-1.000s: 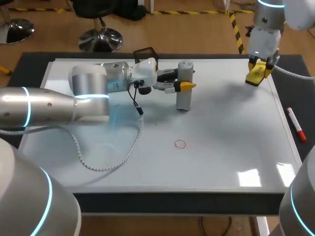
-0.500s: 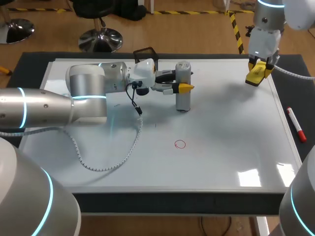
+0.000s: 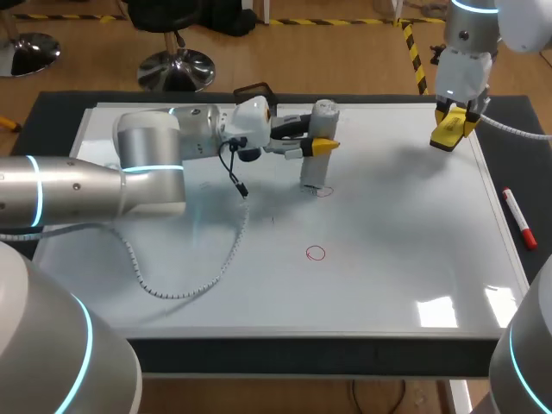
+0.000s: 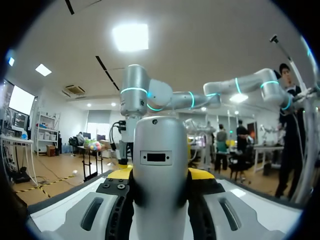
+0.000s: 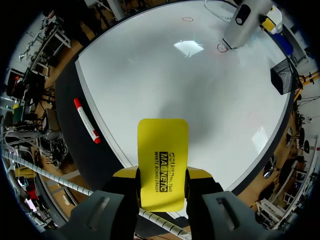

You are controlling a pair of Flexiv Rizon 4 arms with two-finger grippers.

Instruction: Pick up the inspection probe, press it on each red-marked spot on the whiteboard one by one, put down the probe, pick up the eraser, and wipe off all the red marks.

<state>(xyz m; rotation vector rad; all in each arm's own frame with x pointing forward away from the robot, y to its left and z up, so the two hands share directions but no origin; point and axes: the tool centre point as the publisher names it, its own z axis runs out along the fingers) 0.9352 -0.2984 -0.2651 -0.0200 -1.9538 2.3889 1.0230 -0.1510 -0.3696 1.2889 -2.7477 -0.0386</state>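
Spanning most of the frame, the whiteboard [image 3: 388,259] lies on the dark table [image 3: 285,355]. The left arm [image 3: 78,185] comes in from the left edge and reaches to the upper middle. There the left claw [image 3: 317,143] pinches a grey probe [image 3: 314,171], one finger on each side of its upper part. The probe stands nearly upright over the board. In the upper right, the right claw [image 3: 450,129] hangs above the board, pinching a yellow eraser [image 5: 163,162]. A red marker [image 3: 519,217] lies on the table beside the board's right edge. One red ring [image 3: 324,191] sits just beside the probe's lower end; whether the two touch I cannot tell. A second red ring [image 3: 316,253] lies at the centre, well apart.
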